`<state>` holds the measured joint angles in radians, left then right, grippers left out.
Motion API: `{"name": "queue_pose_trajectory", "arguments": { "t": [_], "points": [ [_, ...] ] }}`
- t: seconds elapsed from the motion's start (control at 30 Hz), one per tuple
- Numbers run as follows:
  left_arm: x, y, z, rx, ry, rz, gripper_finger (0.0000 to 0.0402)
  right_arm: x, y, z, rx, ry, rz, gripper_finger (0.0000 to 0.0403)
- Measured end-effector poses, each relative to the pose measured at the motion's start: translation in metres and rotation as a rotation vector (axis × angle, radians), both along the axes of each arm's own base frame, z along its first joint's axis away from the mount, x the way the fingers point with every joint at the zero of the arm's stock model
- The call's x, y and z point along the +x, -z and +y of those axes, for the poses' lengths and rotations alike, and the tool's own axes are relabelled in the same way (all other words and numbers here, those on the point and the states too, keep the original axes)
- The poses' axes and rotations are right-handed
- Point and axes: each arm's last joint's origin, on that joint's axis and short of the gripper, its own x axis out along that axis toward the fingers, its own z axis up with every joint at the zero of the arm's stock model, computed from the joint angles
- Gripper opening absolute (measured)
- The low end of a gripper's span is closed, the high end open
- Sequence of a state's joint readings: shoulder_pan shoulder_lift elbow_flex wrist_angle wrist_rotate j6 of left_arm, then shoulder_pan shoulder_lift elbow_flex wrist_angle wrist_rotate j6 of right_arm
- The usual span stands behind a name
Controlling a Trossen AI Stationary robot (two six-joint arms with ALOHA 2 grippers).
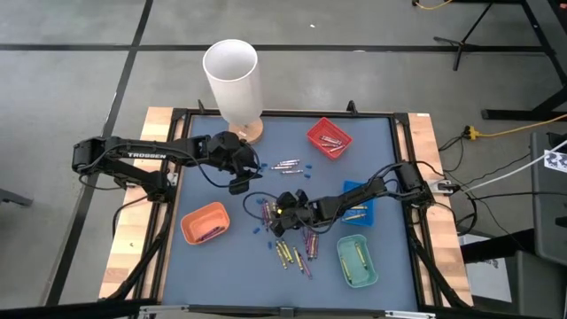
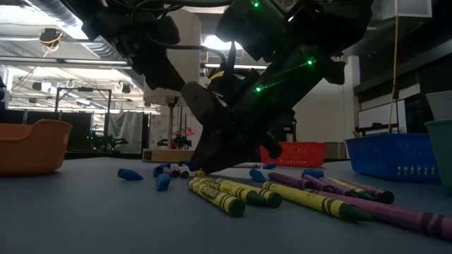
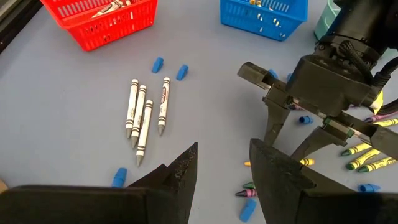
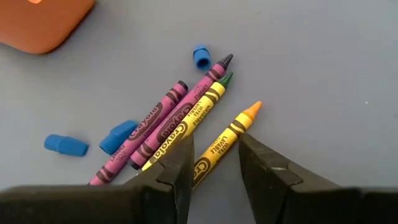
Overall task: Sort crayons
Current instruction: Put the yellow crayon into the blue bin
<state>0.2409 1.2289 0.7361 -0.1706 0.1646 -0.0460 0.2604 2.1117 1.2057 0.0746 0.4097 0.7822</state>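
Right pincer (image 4: 211, 163) straddles a gold-orange crayon (image 4: 225, 140), fingers apart.
Light, stiff, waxy stick: I'd pinch mid-barrel on the paper wrap; left pincer (image 3: 221, 171) hangs parted over the worktop (image 3: 81, 93).

Four silver-grey crayons (image 3: 144, 118) lie flat and side by side, almost parallel, close to the red basket (image 1: 329, 137). Farther from the red basket, two purple-pink crayons (image 4: 152, 134) lie touching, with a yellow crayon (image 4: 202, 106) against them and a gold-orange crayon (image 4: 227, 137) just beside. More yellow crayons (image 2: 233, 194) lie there together.
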Motion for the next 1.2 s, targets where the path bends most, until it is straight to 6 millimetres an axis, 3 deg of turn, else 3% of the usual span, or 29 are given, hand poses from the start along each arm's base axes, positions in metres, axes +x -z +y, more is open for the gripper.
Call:
{"name": "queue_pose_trajectory", "arguments": {
  "t": [0.37, 0.8, 1.2],
  "points": [
    [0.0, 0.0, 0.0, 0.0, 0.0, 0.0, 0.0131, -0.0024, 0.0008, -0.0011, -0.017, 0.016, 0.03, 0.0121],
    [0.0, 0.0, 0.0, 0.0, 0.0, 0.0, 0.0131, -0.0004, -0.001, -0.0001, -0.01, 0.015, -0.001, 0.0005],
    [0.0, 0.0, 0.0, 0.001, 0.0, 0.0, 0.0131, 0.0018, -0.0022, 0.0006, -0.023, -0.011, -0.025, 0.0029]
  ]
}}
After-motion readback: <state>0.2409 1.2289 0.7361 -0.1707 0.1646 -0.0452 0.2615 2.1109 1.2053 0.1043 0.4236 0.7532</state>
